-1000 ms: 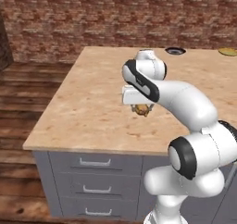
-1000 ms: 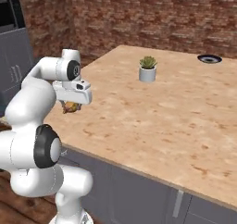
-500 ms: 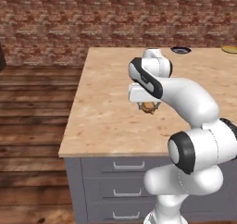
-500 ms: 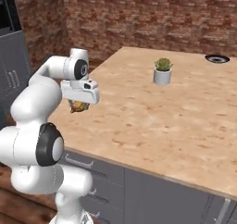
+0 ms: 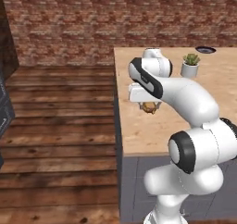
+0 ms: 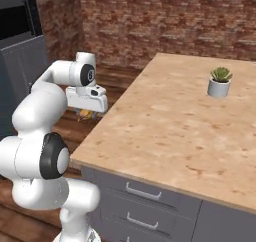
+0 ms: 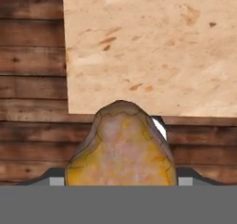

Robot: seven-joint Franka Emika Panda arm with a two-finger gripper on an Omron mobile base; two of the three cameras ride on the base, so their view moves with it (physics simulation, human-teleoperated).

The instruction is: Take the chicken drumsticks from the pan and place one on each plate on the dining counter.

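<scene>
1. Hand view looks down past a drumstick (image 7: 121, 149) that sits between the fingers, a golden-orange lump with a brown edge.
2. Fingers (image 7: 121, 181) are closed on the drumstick; their tips show on either side of it, at the bottom of the view, and a sliver of white shows at its upper right side.
3. Beyond the drumstick in this view lies a corner of the table (image 7: 152, 47), pale wood grain with brown flecks, and dark floor planks (image 7: 30, 79) run along its two edges.
4. Left base view shows the white arm (image 5: 185, 102) reaching forward over the table (image 5: 139, 126), with the hand near the table's left edge.
5. Under the hand the drumstick (image 5: 148, 107) hangs as a small brown lump, above the table top and not touching it.
6. Right base view puts the drumstick (image 6: 86, 115) just beside the table's near left edge (image 6: 107, 131), over the floor side; from these angles I cannot tell whether it is over the table or just off it.
7. A small plant (image 5: 190, 64) in a white pot stands further in on the table, well apart from the hand; it also shows in the right base view (image 6: 219, 82).
8. At the far edge of the table, beyond the plant, lies a dark plate (image 5: 205, 49) with a pale ring.
9. Behind the table rises a brick wall (image 5: 92, 19).
</scene>
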